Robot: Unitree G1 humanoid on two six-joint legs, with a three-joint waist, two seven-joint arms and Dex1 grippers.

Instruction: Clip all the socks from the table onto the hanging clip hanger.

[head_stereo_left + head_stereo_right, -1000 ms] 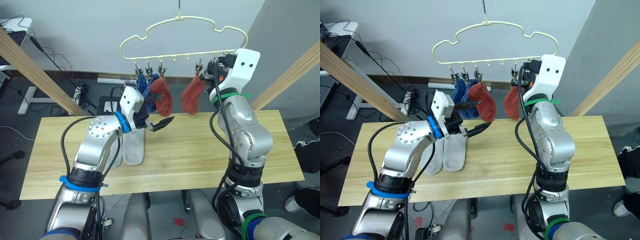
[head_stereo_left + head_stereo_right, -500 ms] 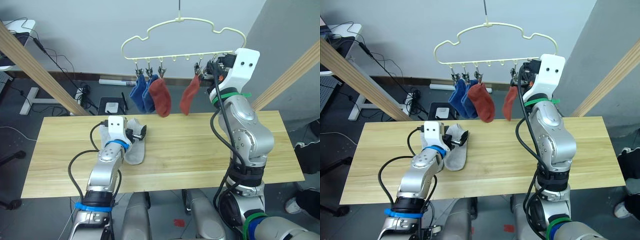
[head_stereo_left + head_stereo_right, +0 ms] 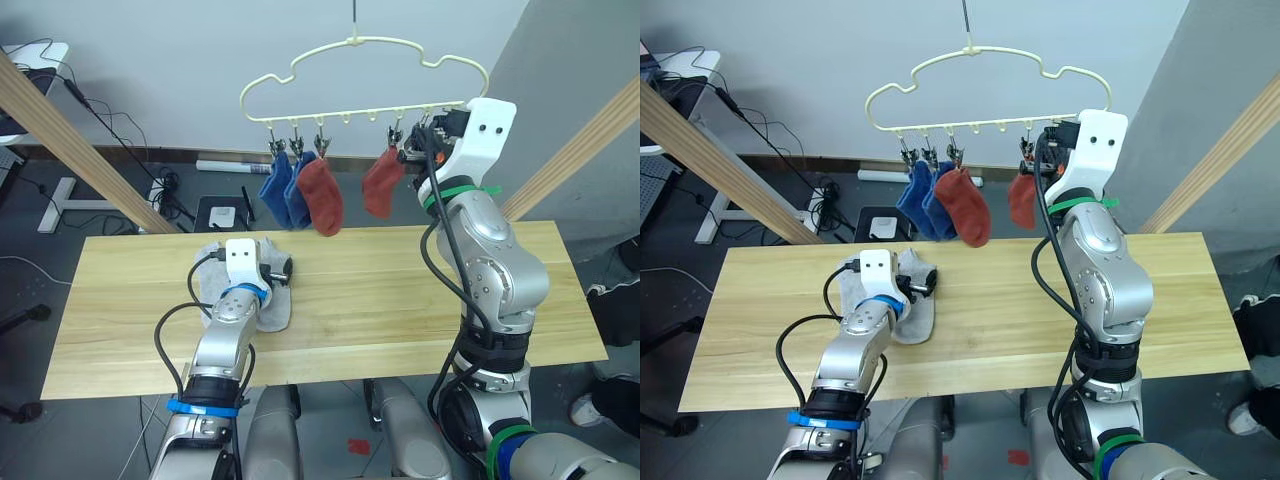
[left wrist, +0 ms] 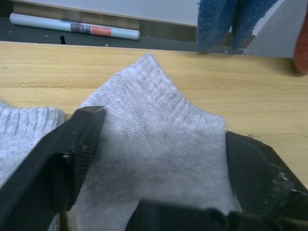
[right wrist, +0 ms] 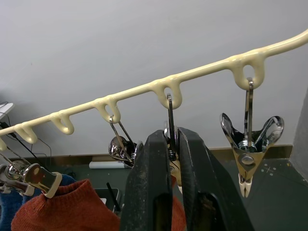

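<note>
1. Two light grey socks (image 3: 268, 300) lie side by side, touching, on the wooden surface (image 3: 400, 300), under the left pincer (image 4: 159, 159).
2. The left pincer is spread wide over the nearer grey sock (image 4: 154, 144): one black finger (image 4: 57, 159) rests at one edge of the fabric and the other sits at the opposite edge, with the sock lying flat between them. The second grey sock (image 4: 24, 130) lies just beside that first finger.
3. The pale yellow clip hanger (image 3: 365, 75) hangs by its thin hook above and beyond the left pincer, with a row of metal clips along its bottom bar.
4. Two blue socks (image 3: 285, 190) and one rust-red sock (image 3: 322, 195) hang from neighbouring clips, above the far edge of the surface.
5. A second rust-red sock (image 3: 383, 183) hangs just beside the right pincer (image 5: 173, 144).
6. The right pincer is raised to the bottom bar, its two black fingers (image 5: 149, 187) drawn narrow and pressed onto a metal clip (image 5: 171, 139).
7. An empty clip (image 5: 250, 144) hangs with its jaws shut just beside the right pincer, on the side away from the socks.
8. Slanting wooden poles (image 3: 60, 130) stand either side of the surface, well apart from both pincers, and cables (image 3: 165, 185) lie on the dark floor behind it.
</note>
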